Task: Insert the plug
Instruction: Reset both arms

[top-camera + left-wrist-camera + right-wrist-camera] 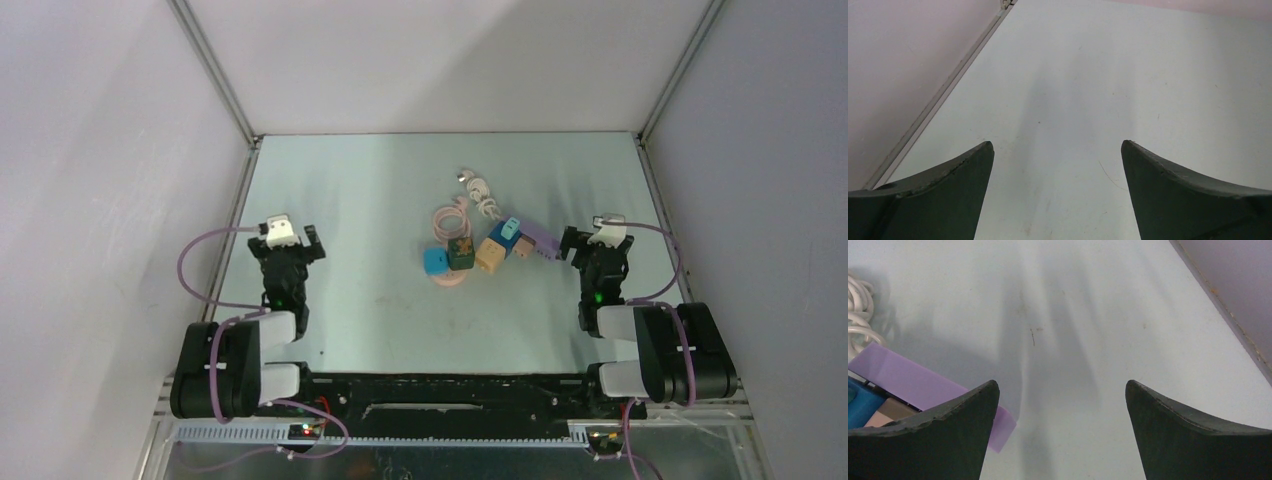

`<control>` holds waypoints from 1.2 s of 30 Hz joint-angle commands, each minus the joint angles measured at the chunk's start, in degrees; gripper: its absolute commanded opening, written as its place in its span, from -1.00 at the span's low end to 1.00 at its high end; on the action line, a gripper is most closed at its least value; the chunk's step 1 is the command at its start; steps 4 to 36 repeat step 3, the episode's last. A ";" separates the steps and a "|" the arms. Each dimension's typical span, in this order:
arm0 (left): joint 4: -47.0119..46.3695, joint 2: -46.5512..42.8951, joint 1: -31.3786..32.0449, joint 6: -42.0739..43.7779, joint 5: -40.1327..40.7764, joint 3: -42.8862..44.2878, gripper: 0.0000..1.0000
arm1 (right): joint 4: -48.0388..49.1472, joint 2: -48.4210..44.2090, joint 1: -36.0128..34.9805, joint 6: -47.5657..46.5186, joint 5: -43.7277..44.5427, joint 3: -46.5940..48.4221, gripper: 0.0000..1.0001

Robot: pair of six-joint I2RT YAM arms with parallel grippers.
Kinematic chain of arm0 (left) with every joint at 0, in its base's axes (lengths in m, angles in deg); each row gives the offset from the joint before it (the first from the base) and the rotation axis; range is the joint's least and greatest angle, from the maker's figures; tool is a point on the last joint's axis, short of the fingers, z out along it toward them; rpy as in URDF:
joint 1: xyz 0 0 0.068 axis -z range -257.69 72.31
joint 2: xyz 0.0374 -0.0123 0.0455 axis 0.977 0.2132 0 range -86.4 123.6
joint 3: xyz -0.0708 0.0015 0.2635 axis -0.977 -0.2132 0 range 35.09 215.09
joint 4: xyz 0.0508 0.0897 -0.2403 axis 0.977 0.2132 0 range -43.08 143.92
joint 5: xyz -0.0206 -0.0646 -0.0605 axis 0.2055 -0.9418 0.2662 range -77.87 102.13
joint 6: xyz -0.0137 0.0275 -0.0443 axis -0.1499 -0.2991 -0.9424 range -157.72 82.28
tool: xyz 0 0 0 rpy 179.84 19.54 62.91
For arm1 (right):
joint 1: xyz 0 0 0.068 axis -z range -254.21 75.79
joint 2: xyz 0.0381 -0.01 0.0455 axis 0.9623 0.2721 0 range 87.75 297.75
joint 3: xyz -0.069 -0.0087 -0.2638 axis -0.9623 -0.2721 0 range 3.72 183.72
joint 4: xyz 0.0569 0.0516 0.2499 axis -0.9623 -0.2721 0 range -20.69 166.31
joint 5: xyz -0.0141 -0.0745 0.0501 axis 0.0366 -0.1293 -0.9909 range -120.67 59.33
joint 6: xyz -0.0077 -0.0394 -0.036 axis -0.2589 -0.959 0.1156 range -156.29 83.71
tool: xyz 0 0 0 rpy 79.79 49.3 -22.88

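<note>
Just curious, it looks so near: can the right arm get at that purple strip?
Probably yes: the purple strip lies right beside its open fingers, uncovered on that side, nothing between them.

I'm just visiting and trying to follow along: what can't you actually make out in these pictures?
Top view: which of the coloured blocks plugs into which; they are too small.
Right wrist view: the purple strip is partly hidden by the right gripper; the white cable and blue block are cut by the left edge.
Left wrist view: the blocks are out of frame; only table, walls and the gripper's fingers show.
</note>
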 commanded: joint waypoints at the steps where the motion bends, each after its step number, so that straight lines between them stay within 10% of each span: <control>1: -3.02 0.07 0.09 0.60 1.67 0.83 0.99 | 3.25 -0.23 0.21 -0.73 0.09 1.31 0.99; 36: -3.21 0.01 0.06 0.54 1.59 0.73 0.99 | 3.23 -0.16 0.26 -0.70 0.02 1.34 0.99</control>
